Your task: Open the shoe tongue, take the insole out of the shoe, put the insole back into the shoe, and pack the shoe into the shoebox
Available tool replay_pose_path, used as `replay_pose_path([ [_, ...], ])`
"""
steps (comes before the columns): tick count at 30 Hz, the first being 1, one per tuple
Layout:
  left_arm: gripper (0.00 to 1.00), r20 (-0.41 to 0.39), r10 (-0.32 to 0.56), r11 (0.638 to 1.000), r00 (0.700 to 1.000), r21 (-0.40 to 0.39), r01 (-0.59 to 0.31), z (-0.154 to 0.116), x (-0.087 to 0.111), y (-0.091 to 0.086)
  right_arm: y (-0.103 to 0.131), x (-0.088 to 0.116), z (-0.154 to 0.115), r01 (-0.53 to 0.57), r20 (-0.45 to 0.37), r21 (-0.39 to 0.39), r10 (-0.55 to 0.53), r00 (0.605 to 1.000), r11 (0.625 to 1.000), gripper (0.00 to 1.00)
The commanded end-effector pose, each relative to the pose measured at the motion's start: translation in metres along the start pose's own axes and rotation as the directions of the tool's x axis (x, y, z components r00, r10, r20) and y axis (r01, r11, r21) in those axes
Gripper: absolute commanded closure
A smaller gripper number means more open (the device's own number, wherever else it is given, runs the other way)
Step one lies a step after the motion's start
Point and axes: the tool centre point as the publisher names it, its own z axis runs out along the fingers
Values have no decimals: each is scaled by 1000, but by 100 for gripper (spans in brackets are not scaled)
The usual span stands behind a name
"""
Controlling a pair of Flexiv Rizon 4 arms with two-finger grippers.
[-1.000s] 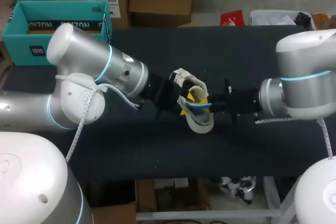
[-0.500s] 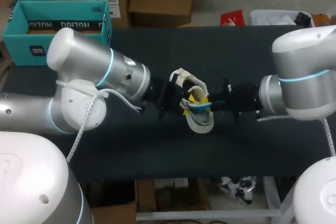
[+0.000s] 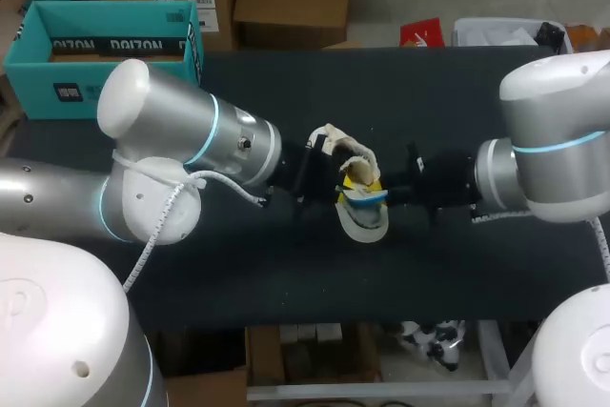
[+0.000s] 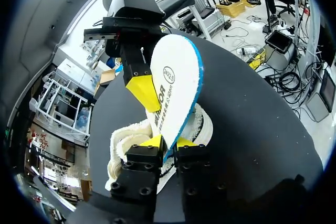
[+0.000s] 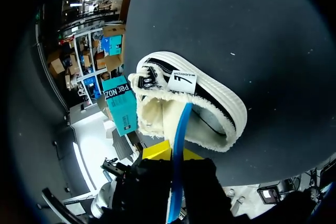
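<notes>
A cream, fleece-lined shoe (image 3: 362,224) lies at the middle of the black table (image 3: 286,264). A white insole (image 4: 176,77) with a blue edge stands up out of the shoe (image 4: 126,142). My left gripper (image 4: 169,142) is shut on the insole's near end, one yellow tip on each face. From the opposite side my right gripper (image 5: 175,153) is shut on the insole (image 5: 179,129), whose blue edge runs between its tips down into the shoe (image 5: 215,106). In the head view both grippers meet over the shoe, the left (image 3: 338,183) and the right (image 3: 383,195).
The teal shoebox (image 3: 105,40) stands open at the table's far left corner, and shows behind the shoe in the right wrist view (image 5: 122,106). Bare black tabletop lies in front of and behind the shoe.
My left gripper's fingers have drawn together on the insole. The right arm and shoe have barely moved.
</notes>
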Motion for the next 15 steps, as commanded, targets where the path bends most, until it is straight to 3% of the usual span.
replay_pose_path([
  [1, 100, 2, 4, 998, 1000, -58, -4, 14, 1, -1, 4, -3, 2, 13, 6, 16, -13, 1000, 1000, 100],
  [15, 100, -4, -12, 990, 1000, -138, 11, 20, -2, 15, 21, -8, 23, 26, 33, 37, -28, 999, 999, 100],
])
